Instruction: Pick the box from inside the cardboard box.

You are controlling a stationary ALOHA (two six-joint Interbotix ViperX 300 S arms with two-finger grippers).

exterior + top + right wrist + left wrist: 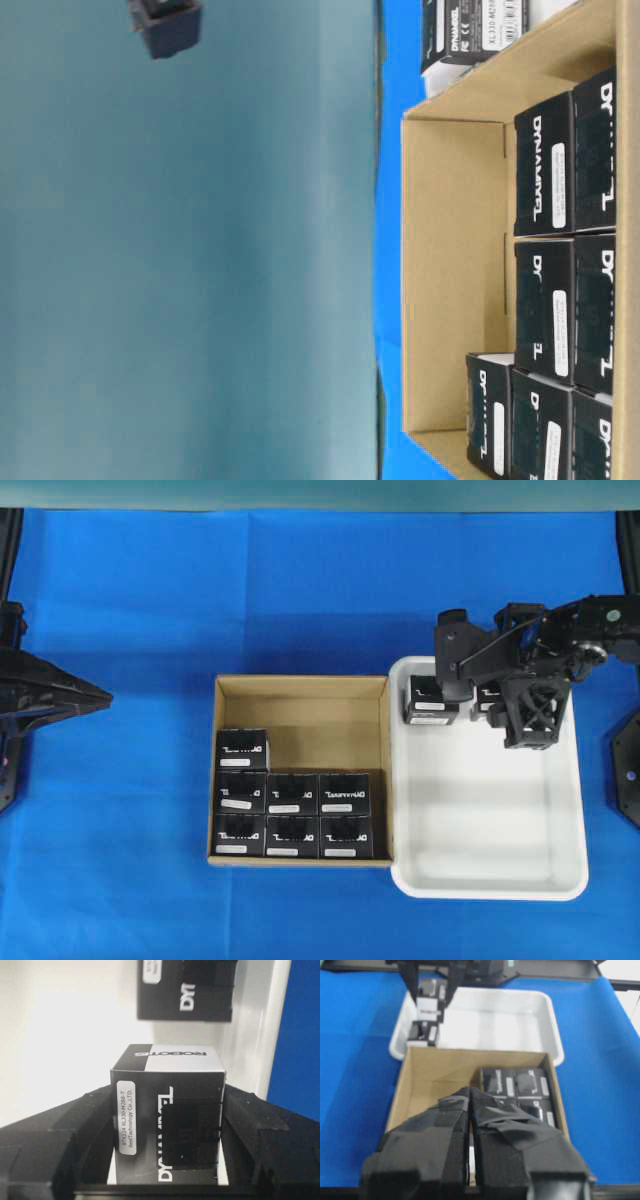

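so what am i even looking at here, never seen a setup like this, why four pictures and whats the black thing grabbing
This is a robot with two arms on a blue table, photographed at one moment by four cameras. One looks straight down, one sits at table height (its picture is turned sideways), and one rides on each wrist.

On the table are a brown cardboard box holding seven small black boxes and, beside it, a white tray.

The right gripper, seen close up by its own wrist camera, is closed on one black box over the tray. Another black box already sits in the tray. The left gripper is shut, holds nothing and is raised well clear of the carton.
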